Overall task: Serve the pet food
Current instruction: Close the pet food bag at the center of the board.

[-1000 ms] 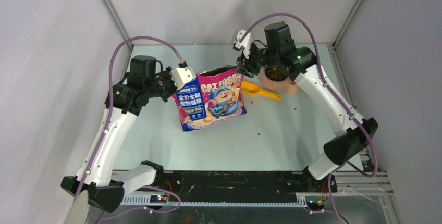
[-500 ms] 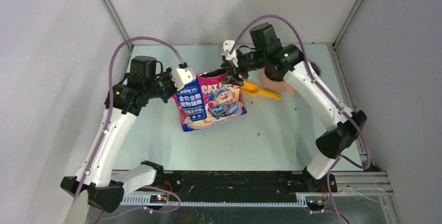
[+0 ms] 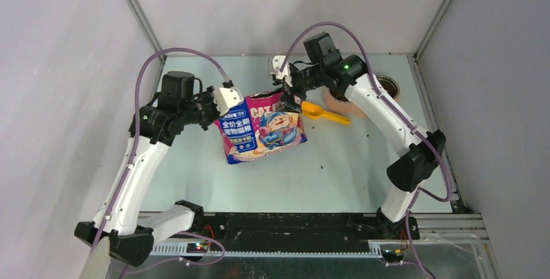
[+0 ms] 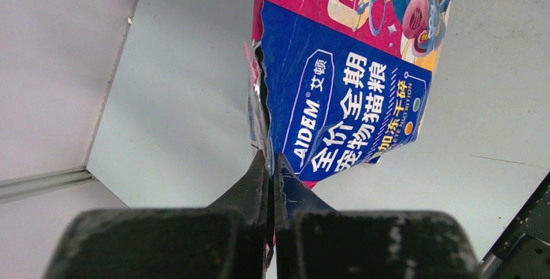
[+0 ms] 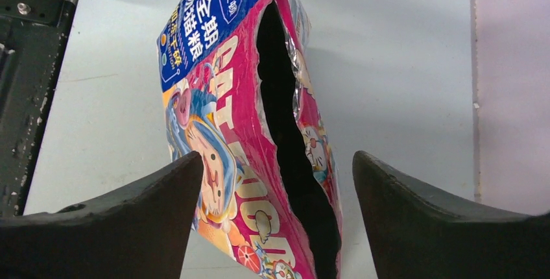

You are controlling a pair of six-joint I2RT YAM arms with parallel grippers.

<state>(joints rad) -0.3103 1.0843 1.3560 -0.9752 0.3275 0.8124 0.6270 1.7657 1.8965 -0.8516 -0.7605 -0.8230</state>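
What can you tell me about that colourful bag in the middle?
The bag is a glossy pouch printed pink and blue, with cartoon figures, Chinese lettering and "AIDEM". Its top is torn open, showing a silvery lining and a dark inside; the contents cannot be seen. It is held tilted, its bottom seemingly on the table. The left gripper is shut on one top corner. The open right gripper straddles the mouth without pinching it.

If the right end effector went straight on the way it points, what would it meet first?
Most likely the bag: its torn-open mouth lies dead ahead, between the open fingers of the right end effector. Depth is unclear.
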